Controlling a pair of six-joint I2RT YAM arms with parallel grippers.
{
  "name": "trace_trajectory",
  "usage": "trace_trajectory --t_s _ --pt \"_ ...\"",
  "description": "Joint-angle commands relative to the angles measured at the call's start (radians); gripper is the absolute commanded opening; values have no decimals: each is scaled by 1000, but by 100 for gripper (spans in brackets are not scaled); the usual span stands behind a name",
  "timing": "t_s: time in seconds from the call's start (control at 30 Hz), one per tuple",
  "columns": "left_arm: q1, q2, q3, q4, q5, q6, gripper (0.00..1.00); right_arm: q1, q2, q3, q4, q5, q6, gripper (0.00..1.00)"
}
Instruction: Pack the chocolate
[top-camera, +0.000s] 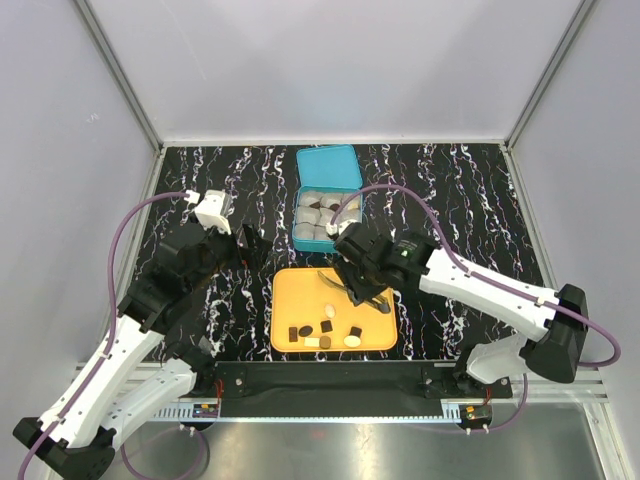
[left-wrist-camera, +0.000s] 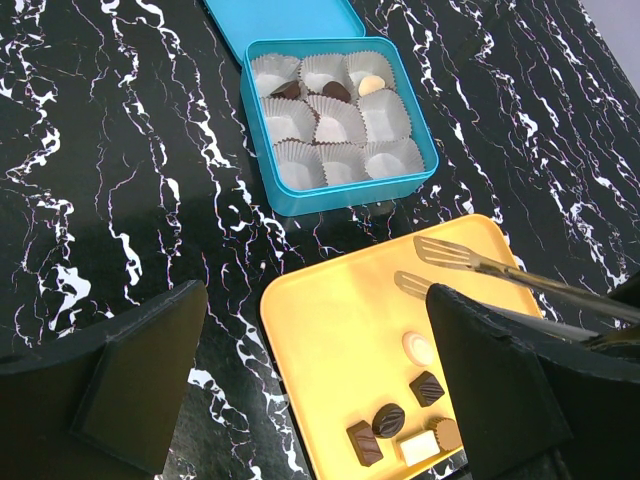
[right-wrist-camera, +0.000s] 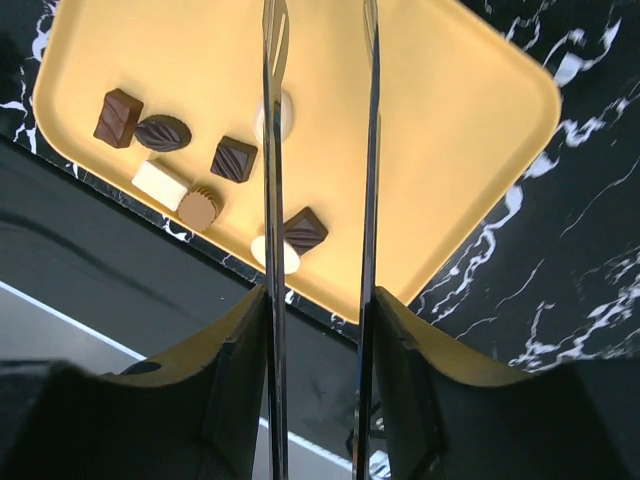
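The chocolate (right-wrist-camera: 233, 158) lies mostly loose toward the near end of the orange tray (left-wrist-camera: 330, 300); three pieces already sit in the far row of paper cups (left-wrist-camera: 335, 122) in the blue tin (left-wrist-camera: 350, 196), the other cups empty. Another pick seems in hand: the right gripper (right-wrist-camera: 318, 300) has its jaws clamped on tongs (left-wrist-camera: 470, 258), blades apart over a round white piece (right-wrist-camera: 289, 118), which they must next straddle and squeeze. The left gripper (left-wrist-camera: 315, 340) has its jaws spread wide, empty, above the table (left-wrist-camera: 120, 180)

Glossy marbled tabletop (left-wrist-camera: 120, 150), smooth orange plastic tray (right-wrist-camera: 450, 100), shiny metal tongs (right-wrist-camera: 272, 200), pleated paper cups (left-wrist-camera: 340, 120), satin-sheen chocolate (right-wrist-camera: 234, 159)
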Motion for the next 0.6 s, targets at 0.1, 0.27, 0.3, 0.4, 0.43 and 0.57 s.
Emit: trace_trajectory --t_s 0.1,0.27,0.3,0.4,0.43,0.57 --pt "3 1 -6 38 -15 9 99 63 -74 -66 19 4 236 51" --pt "3 -4 -5 38 -12 9 99 107 -71 -77 7 4 316 50" --pt "3 -2 -5 38 -13 9 99 115 -69 -77 4 9 325 51" --pt "3 -5 -5 42 -10 9 99 144 -60 -83 6 14 352 50" --pt "3 -5 -5 40 -9 9 99 153 -51 -83 6 15 363 50" --pt "3 -10 -5 40 -9 9 99 185 -31 -77 -16 35 386 50"
